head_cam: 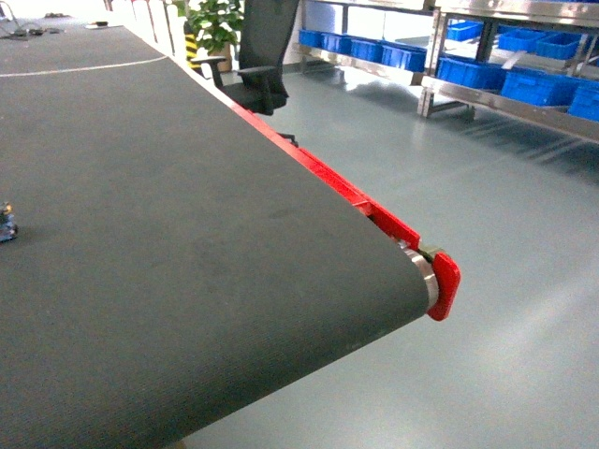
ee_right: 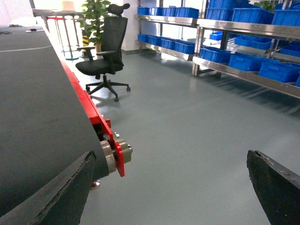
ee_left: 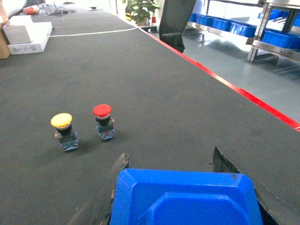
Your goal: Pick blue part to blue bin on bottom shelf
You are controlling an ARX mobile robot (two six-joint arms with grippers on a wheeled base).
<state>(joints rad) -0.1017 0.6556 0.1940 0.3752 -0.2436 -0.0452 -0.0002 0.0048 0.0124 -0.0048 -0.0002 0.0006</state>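
One long dark bench (head_cam: 187, 234) filling the left. Bottom shelf (head_cam: 505, 105) well apart across open floor, ahead and to the right, with a blue bin (head_cam: 538, 86) among a row on it. Blue part (ee_left: 187, 197) apparently pinched in the left hand (ee_left: 171, 164) over the bench, far side from that shelf. Right hand (ee_right: 171, 157) spread, empty, beyond the bench end, nearer the shelf. Probably calls for carrying rightward.

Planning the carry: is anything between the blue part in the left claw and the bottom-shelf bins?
Nothing visible. Past the blue part and the belt's red edge, open floor reaches the blue bins; the office chair stands aside.
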